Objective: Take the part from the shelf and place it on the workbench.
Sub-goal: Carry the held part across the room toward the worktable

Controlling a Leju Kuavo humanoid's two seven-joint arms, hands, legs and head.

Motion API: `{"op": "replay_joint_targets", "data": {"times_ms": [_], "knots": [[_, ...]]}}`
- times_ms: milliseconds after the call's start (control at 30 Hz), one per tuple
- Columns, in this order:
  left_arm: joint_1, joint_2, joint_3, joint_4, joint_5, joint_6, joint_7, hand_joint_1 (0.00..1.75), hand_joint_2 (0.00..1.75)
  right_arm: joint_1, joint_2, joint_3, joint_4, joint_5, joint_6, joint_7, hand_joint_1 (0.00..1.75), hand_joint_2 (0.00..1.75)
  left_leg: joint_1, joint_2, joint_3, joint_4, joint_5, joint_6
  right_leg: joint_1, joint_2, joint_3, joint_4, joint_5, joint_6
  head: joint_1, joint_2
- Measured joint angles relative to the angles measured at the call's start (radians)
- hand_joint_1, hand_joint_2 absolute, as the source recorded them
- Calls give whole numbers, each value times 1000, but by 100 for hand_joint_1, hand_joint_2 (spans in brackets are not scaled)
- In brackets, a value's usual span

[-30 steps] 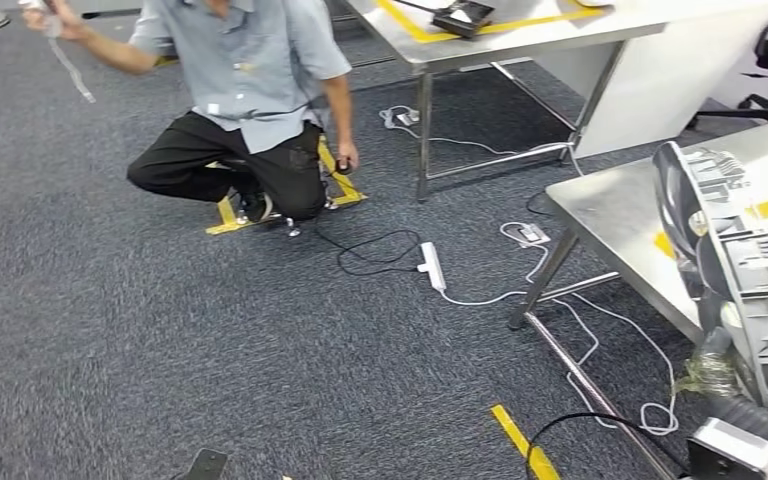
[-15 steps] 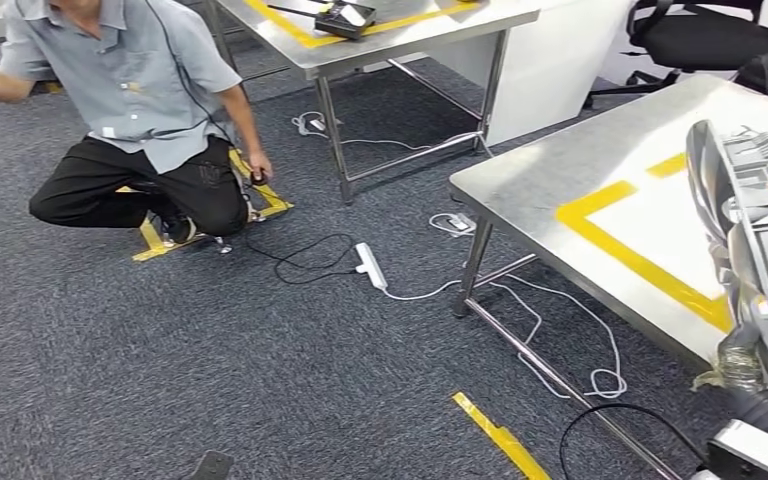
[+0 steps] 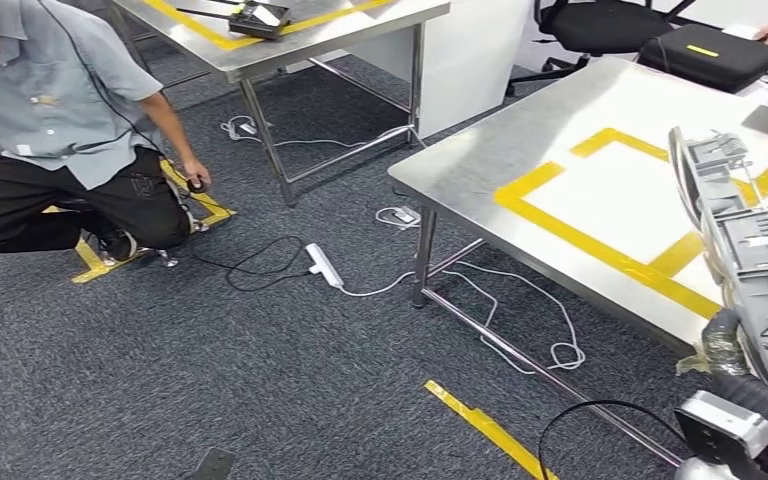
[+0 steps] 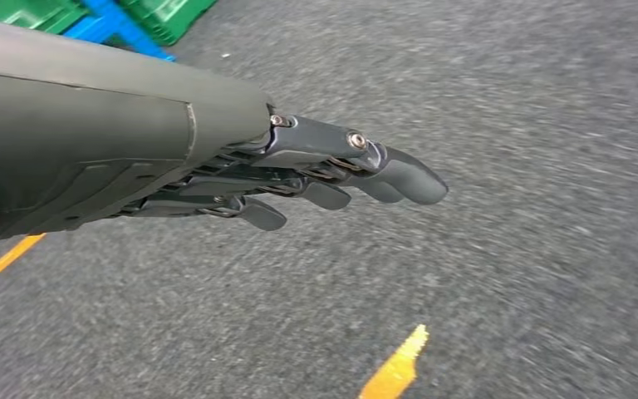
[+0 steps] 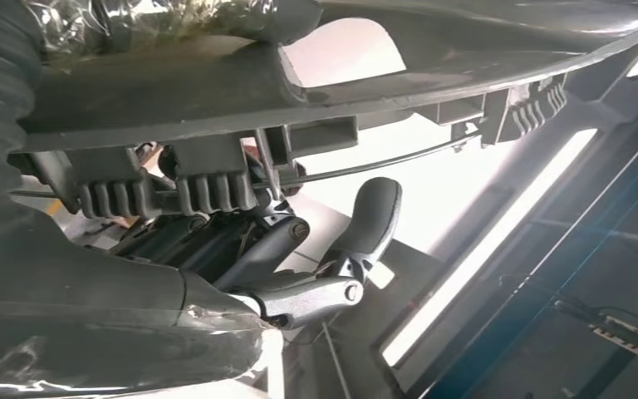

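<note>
Rightmost, the steel workbench (image 3: 570,150) with yellow tape runs out of frame. Over its near edge stands the grey ribbed part (image 3: 745,265), its lower end cut off, gripped by the right hand (image 5: 299,266), fingers mostly hidden. Left hand (image 4: 332,179): extended, empty, above carpet.

Workshop, steel workbench (image 3: 480,165) with yellow tape, grey carpet (image 3: 160,360), floor cables (image 3: 520,330)
</note>
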Motion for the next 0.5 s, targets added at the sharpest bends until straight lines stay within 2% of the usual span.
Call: {"op": "replay_joint_targets", "data": {"times_ms": [33, 67, 133, 200, 267, 300, 333, 367, 400, 433, 500], "knots": [[-2, -1, -2, 0, -2, -1, 0, 0, 175, -7, 0, 9, 7, 20, 0, 8, 175, 175, -2, 13, 2, 5, -5, -8, 0, -15, 37, -65, 22, -4, -1, 0], [-5, -2, -2, 0, -3, -1, 0, 0, 175, -11, 0, 15, 11, 36, 0, 13, 175, 175, -5, 20, 2, 7, -7, -12, 3, -14, 40, -71, 18, -13, -2, 0], [-10, -4, -3, 0, -4, -1, 0, 0, 175, -16, -2, 24, 18, 60, 0, 21, 175, 175, -2, 28, 6, 10, -12, -19, 2, 7, 38, -71, 20, -30, -5, 0], [-13, -4, -4, 0, -5, -1, 0, 0, 175, -21, -2, 30, 22, 71, 0, 25, 175, 175, 4, -5, -7, 47, -43, -28, 0, 26, 37, -72, 23, -42, -7, 0], [-11, -4, -4, 0, -5, -1, 0, 0, 175, -27, -2, 39, 27, 74, 0, 28, 175, 175, 7, -51, -59, 165, -109, -33, 0, 46, 37, -72, 25, -51, -10, 0], [-9, -4, -4, 0, -5, -1, 0, 0, 175, -29, -2, 42, 31, 74, 0, 28, 175, 175, 7, -60, -95, 237, -138, -33, 1, 59, 37, -72, 25, -54, -10, 0], [-7, -4, -4, 0, -5, -1, 0, 0, 175, -30, -3, 45, 34, 74, 0, 29, 175, 175, 7, -63, -123, 291, -152, -31, 2, 72, 37, -72, 25, -55, -10, 0], [-6, -4, -4, 0, -5, -1, 0, 0, 175, -30, -3, 46, 37, 74, 0, 30, 175, 175, 7, -65, -138, 311, -145, -28, 4, 86, 37, -72, 25, -55, -10, 0], [-6, -4, -4, 0, -5, -1, 0, 0, 175, -31, -3, 46, 39, 74, 0, 30, 175, 175, 7, -68, -134, 291, -117, -24, 5, 101, 38, -72, 26, -55, -10, 0], [-6, -4, -4, 0, -5, -1, 0, 0, 175, -31, -3, 47, 41, 74, 0, 31, 175, 175, 6, -78, -115, 236, -76, -17, 6, 115, 38, -72, 26, -55, -10, 0], [-5, -1, -4, 0, -5, -1, 0, 0, 175, -33, -3, 48, 44, 74, 0, 31, 175, 175, 6, -128, -64, 104, -5, -1, 5, 142, 36, -71, 28, -52, -9, 0]]}}
